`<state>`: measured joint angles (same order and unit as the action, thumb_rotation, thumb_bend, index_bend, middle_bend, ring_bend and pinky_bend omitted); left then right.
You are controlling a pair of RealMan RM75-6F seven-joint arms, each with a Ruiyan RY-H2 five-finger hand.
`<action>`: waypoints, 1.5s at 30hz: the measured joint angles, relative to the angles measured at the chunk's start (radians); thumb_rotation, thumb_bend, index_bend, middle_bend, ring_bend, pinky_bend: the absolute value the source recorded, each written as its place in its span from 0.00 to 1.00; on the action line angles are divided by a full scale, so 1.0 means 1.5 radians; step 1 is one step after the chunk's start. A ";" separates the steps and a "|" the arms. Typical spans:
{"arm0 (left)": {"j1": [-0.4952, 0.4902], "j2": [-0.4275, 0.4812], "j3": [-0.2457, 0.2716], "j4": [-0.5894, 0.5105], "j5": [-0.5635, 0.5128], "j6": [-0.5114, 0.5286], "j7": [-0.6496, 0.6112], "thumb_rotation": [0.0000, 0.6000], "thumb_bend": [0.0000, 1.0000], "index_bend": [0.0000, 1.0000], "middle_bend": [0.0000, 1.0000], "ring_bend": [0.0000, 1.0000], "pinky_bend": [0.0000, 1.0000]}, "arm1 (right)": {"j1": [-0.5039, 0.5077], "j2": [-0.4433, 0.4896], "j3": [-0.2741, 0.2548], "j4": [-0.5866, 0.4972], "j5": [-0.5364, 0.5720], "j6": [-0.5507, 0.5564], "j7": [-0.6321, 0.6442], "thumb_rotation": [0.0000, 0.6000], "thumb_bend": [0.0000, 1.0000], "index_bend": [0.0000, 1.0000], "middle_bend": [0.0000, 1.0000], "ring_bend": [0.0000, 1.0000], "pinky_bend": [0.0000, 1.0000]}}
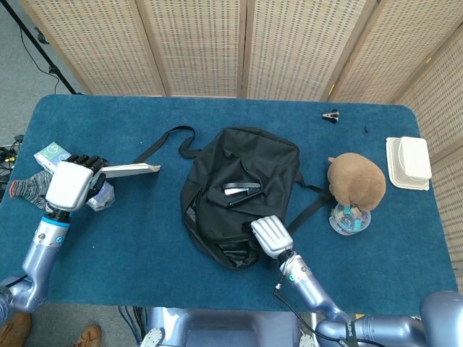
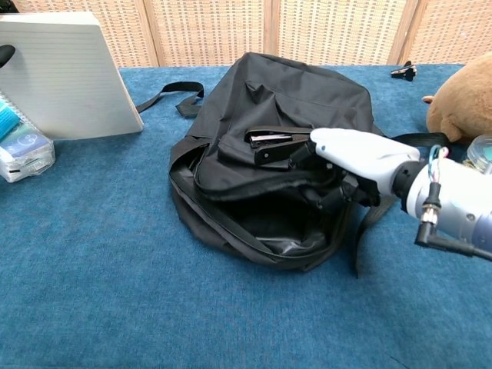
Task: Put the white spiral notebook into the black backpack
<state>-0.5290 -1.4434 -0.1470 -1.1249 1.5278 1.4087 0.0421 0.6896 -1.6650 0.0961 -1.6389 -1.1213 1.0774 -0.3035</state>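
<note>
The white spiral notebook (image 1: 132, 170) (image 2: 68, 77) is held up on edge over the table's left side, gripped by my left hand (image 1: 69, 185). The black backpack (image 1: 246, 163) (image 2: 304, 96) lies flat at the table's middle. My right hand (image 1: 271, 236) (image 2: 355, 156) grips the near edge of its top flap and holds it raised. Below the flap the backpack's mouth (image 2: 280, 231) gapes open, showing a dark lining. The notebook is well to the left of the backpack, not touching it.
A black and silver clip-like item (image 1: 241, 188) (image 2: 273, 141) lies on the backpack's front. A brown plush toy (image 1: 356, 181) and a small jar (image 1: 349, 220) stand at right, a white box (image 1: 409, 162) further right. Packets (image 1: 54, 153) (image 2: 23, 150) and a knitted glove (image 1: 27, 188) lie far left.
</note>
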 measured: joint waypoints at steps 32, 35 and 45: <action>0.040 -0.050 0.051 0.118 0.156 0.258 -0.252 1.00 0.57 0.81 0.64 0.57 0.59 | 0.113 0.072 0.189 -0.020 0.234 -0.048 -0.083 1.00 0.65 0.59 0.61 0.56 0.73; 0.034 -0.051 0.053 0.105 0.176 0.273 -0.264 1.00 0.57 0.81 0.64 0.57 0.59 | 0.123 0.077 0.192 -0.018 0.252 -0.044 -0.097 1.00 0.65 0.59 0.61 0.56 0.73; 0.002 -0.090 0.047 0.065 0.225 0.321 -0.261 1.00 0.57 0.81 0.64 0.57 0.59 | 0.144 0.086 0.193 -0.024 0.307 -0.045 -0.099 1.00 0.65 0.59 0.61 0.56 0.73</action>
<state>-0.5259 -1.5779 -0.0770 -1.0269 1.8659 1.8902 -0.3488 0.9053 -1.5360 0.3860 -1.6751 -0.6609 1.0100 -0.4527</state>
